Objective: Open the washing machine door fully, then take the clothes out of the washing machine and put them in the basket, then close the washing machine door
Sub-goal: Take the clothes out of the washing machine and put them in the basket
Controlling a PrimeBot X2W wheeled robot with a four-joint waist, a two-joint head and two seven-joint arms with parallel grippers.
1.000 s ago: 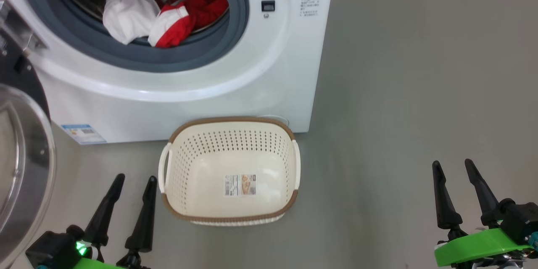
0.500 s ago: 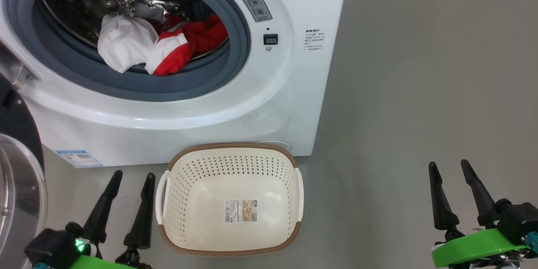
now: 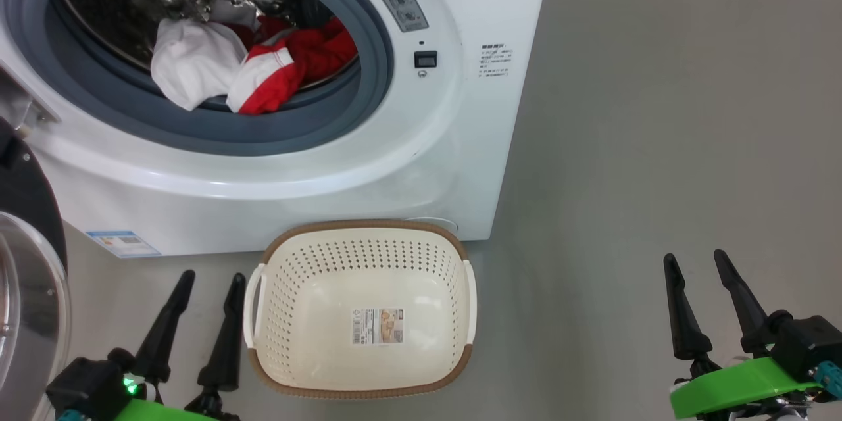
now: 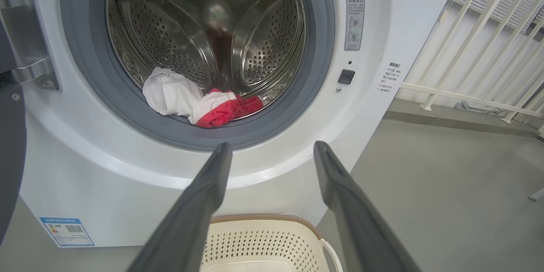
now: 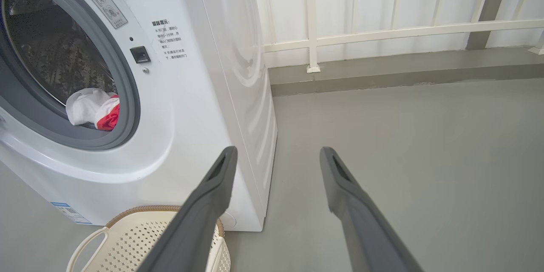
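The white washing machine (image 3: 368, 164) stands with its door (image 3: 26, 263) swung wide open at the left edge, glass bowl facing me. In the drum lie a white garment (image 3: 187, 66) and a red jersey with white trim (image 3: 289, 66), both spilling onto the grey gasket (image 3: 276, 135). The cream basket (image 3: 360, 309) sits empty on the floor before the machine. My left gripper (image 3: 212, 279) is open, low, just left of the basket. My right gripper (image 3: 694, 260) is open, far right over bare floor. The left wrist view looks at the clothes (image 4: 199, 104) and the basket rim (image 4: 263, 221).
A blue label sticker (image 3: 122, 243) is on the machine's lower left front. A door latch socket (image 3: 425, 59) sits right of the opening. A white railing (image 5: 382, 34) and a low kerb run behind the machine. Grey floor (image 3: 658, 145) spreads to the right.
The head camera has tilted up, so machine and basket sit lower in the picture and more of the drum shows. Both grippers stay open and low; the clothes lie as before.
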